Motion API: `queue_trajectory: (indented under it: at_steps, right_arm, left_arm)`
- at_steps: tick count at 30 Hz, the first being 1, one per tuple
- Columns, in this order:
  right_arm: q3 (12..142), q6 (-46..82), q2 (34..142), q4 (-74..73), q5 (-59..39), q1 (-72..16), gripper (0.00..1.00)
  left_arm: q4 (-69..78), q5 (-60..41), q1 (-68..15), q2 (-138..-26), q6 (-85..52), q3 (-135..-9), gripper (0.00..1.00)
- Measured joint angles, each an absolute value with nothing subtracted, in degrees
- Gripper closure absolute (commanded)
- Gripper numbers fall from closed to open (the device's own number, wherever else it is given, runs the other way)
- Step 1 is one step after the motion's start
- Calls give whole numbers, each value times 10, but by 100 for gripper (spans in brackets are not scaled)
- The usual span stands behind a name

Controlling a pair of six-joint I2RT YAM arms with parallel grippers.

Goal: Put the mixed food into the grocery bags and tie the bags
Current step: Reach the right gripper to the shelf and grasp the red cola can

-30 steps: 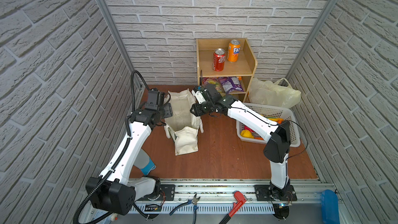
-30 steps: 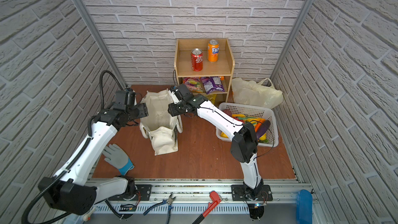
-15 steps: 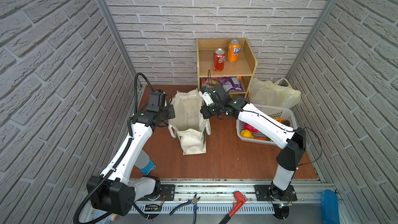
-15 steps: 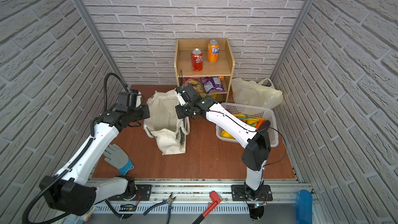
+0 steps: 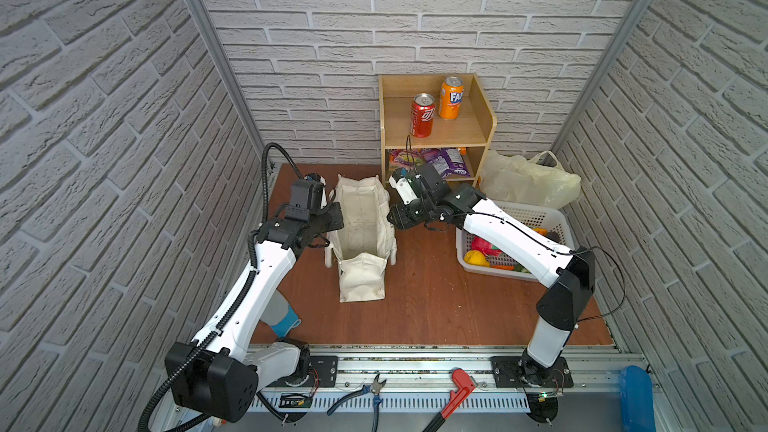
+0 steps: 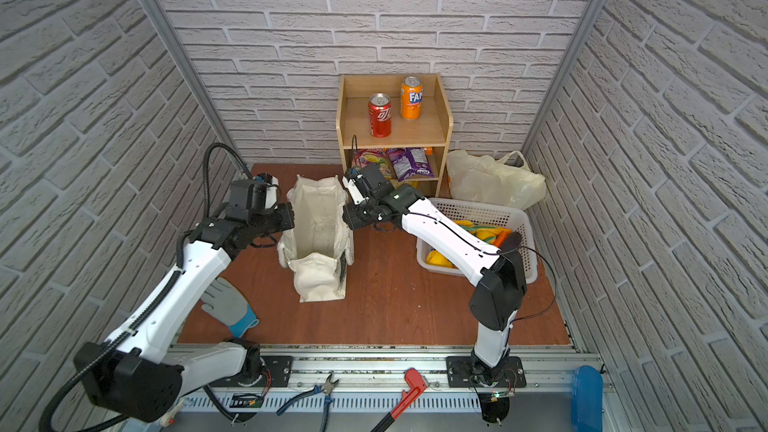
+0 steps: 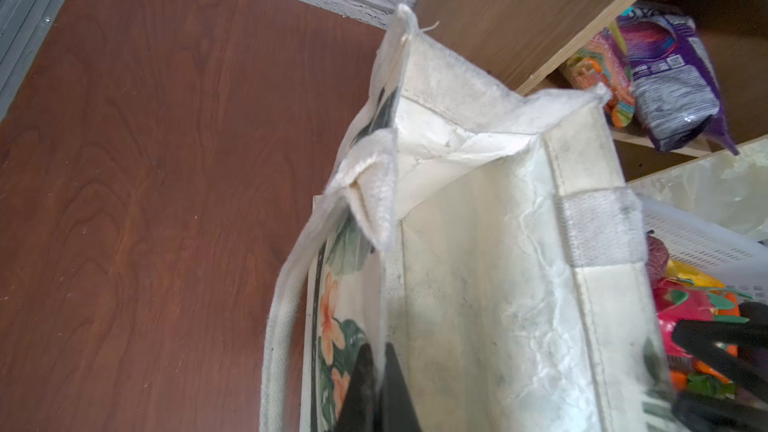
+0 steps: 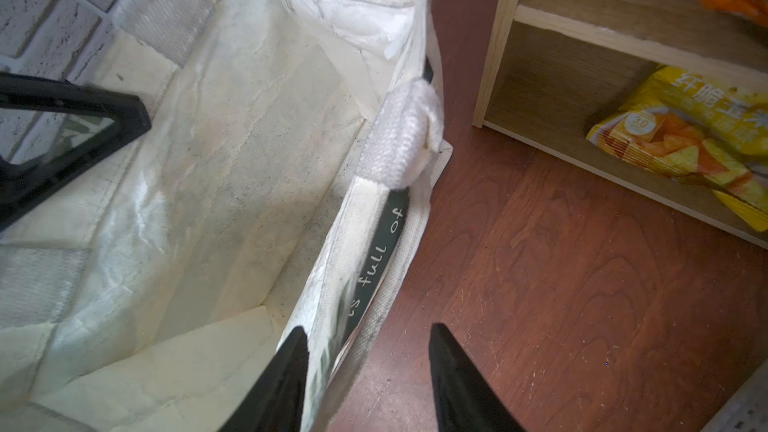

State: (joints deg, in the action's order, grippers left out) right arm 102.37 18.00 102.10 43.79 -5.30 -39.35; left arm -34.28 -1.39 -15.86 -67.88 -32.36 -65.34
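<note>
The cream canvas tote (image 5: 361,226) (image 6: 318,222) stands upright with its mouth wide and nothing inside. My left gripper (image 5: 332,218) (image 7: 376,367) is shut on the tote's left wall at the rim. My right gripper (image 5: 392,218) (image 8: 368,351) is open and straddles the right wall, one finger inside and one outside. The pale-yellow plastic bag (image 5: 523,184) lies slumped at the back right. A red soda can (image 5: 422,115) and an orange can (image 5: 451,98) stand on the upper shelf, with purple and multicoloured snack packets (image 5: 432,160) below. Toy produce (image 5: 482,251) lies in the basket.
The wooden shelf unit (image 5: 436,126) stands just behind the tote, with a yellow snack packet (image 8: 685,135) on its lowest level. The white perforated basket (image 5: 552,218) sits under my right arm. A grey-blue glove (image 6: 228,305) lies front left. Pliers (image 5: 370,392) lie on the front rail.
My left gripper has shut on the tote's left wall. My right gripper closed on the right wall and has now opened again. The tote has shifted slightly right and its mouth is wider.
</note>
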Motion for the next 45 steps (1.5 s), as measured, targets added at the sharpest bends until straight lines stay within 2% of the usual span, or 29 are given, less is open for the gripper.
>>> queue_trajectory:
  at_steps: [5,8,11,14,32,45]
  right_arm:
    - [1084,175,988,464,-58,-359,35]
    - [1152,172,974,461,-58,-322,25]
    - [1210,164,969,446,-48,-290,10]
    - [1251,142,976,427,-25,-272,7]
    - [1342,38,1187,298,55,-239,4]
    - [1403,40,1235,248,61,-226,6]
  left_arm:
    - [-313,-34,-162,-676,-326,-636,100]
    - [-299,-48,-162,-671,-326,-627,100]
    - [-291,-59,-162,-670,-326,-625,100]
    - [-286,-70,-162,-670,-326,-625,100]
    - [-254,-122,-162,-698,-325,-626,100]
    - [-253,-130,-162,-698,-328,-625,100]
